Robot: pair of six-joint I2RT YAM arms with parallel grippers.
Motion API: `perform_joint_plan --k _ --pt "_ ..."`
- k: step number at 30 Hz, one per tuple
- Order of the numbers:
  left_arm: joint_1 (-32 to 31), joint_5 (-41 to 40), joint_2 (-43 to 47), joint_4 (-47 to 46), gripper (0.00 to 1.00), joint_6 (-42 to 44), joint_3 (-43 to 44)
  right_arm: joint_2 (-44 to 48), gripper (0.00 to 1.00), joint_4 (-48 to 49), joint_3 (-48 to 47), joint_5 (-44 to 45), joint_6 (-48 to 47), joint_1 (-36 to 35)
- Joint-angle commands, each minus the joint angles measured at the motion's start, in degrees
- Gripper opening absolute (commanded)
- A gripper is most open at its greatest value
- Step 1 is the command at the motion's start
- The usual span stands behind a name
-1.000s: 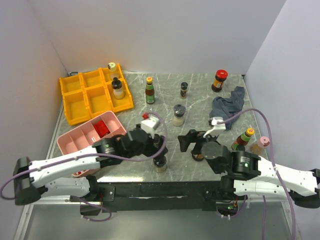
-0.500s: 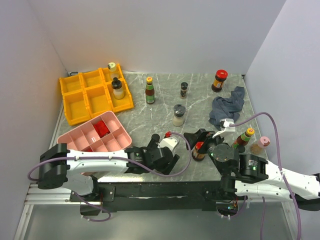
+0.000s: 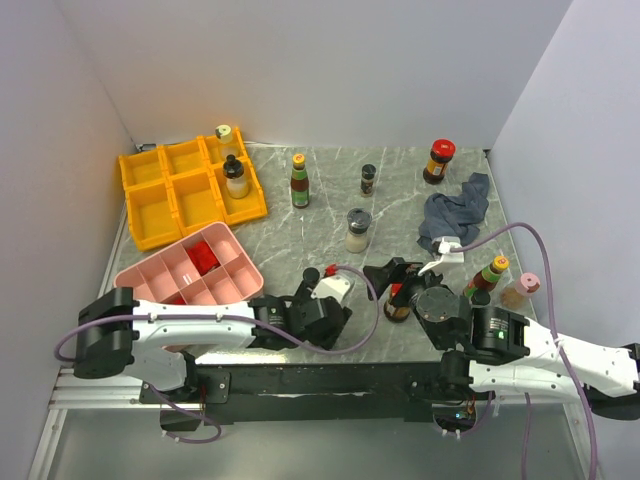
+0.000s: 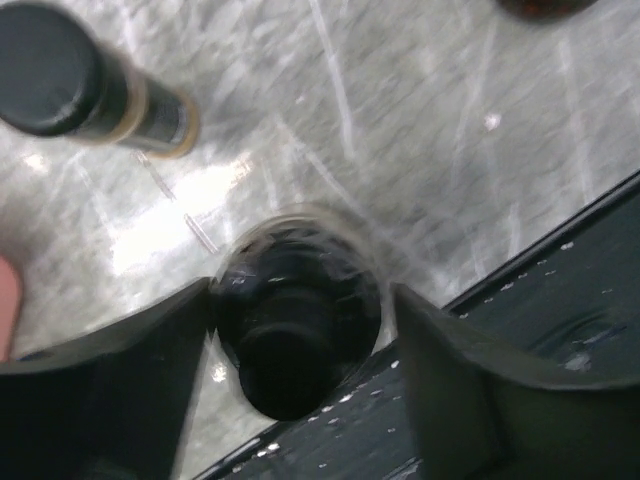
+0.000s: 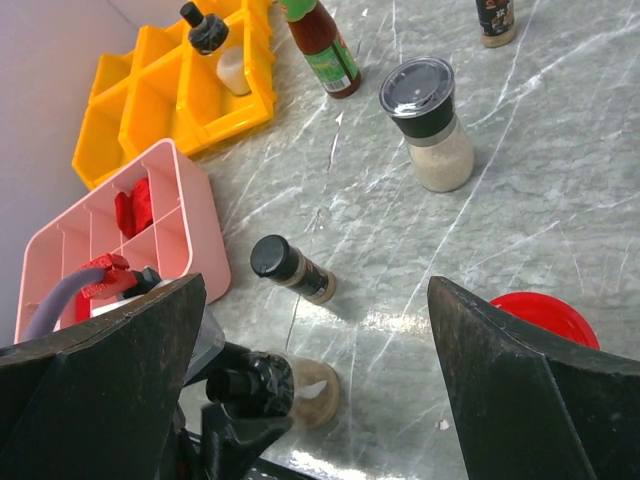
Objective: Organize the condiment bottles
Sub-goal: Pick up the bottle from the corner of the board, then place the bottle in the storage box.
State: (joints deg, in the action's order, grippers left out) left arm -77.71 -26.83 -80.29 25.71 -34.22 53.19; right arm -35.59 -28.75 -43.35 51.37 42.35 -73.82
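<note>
My left gripper (image 3: 335,322) is low at the table's near edge. Its jaws press on both sides of a black-capped shaker jar (image 4: 300,335) of tan powder (image 5: 315,395). A small black-capped spice jar (image 4: 90,85) stands upright just beyond it (image 5: 290,270). My right gripper (image 3: 397,272) hangs open (image 5: 315,285) beside a red-lidded jar (image 3: 397,300) at its right finger (image 5: 545,315). Farther back stand a pale grinder (image 3: 357,230), a yellow-capped bottle (image 3: 299,180), a small dark jar (image 3: 368,179) and another red-lidded jar (image 3: 438,160).
A yellow bin tray (image 3: 160,200) at the back left holds two bottles (image 3: 236,177). A pink tray (image 3: 170,272) with red blocks sits in front of it. A dark cloth (image 3: 455,212) lies at the right, with a slim bottle (image 3: 487,275) and a pink-capped shaker (image 3: 520,290) nearer.
My left arm came down over the shaker jar, and its jaws narrowed onto it. The right gripper stayed in place, beside the red-lidded jar.
</note>
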Motion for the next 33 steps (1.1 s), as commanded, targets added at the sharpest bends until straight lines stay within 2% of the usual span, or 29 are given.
perform_joint_plan --k 1,2,4,9,11,16,19,22,27,33 --pt "-0.4 0.9 3.3 2.3 0.61 -3.4 -1.9 -0.1 1.0 2.8 0.0 0.9 0.2 0.3" --pt "-0.4 0.6 4.1 2.8 0.45 -4.2 -2.2 0.1 1.0 3.3 0.2 0.9 0.1 0.3" --pt "-0.4 0.0 6.0 4.3 0.34 -5.9 -2.2 0.0 1.0 3.7 0.2 0.5 -0.1 0.3" --pt "-0.3 -4.8 11.0 10.0 0.18 -9.6 -0.6 -1.0 1.0 3.5 -0.5 0.0 -0.3 0.2" --pt "-0.3 -7.9 13.2 13.6 0.01 -11.7 0.8 -1.4 1.0 3.7 -0.4 -0.4 -0.2 0.3" --pt "1.4 -18.2 15.7 20.4 0.01 -14.7 5.2 -1.7 1.0 6.5 0.8 -2.3 -0.7 0.3" --pt "5.4 -19.7 15.6 21.0 0.01 -11.5 8.3 -2.5 1.0 7.0 0.9 -3.4 -0.9 0.3" --pt "11.1 -19.8 15.1 17.5 0.01 -6.1 10.2 -3.0 1.0 7.0 0.8 -3.7 -1.0 0.2" --pt "26.5 -13.1 13.5 5.5 0.01 3.3 12.0 -3.3 1.0 8.7 1.6 -5.2 -3.0 0.2" --pt "41.5 -8.2 5.3 -1.6 0.01 8.8 17.1 -4.0 1.0 8.2 1.5 -5.7 -3.8 0.3"
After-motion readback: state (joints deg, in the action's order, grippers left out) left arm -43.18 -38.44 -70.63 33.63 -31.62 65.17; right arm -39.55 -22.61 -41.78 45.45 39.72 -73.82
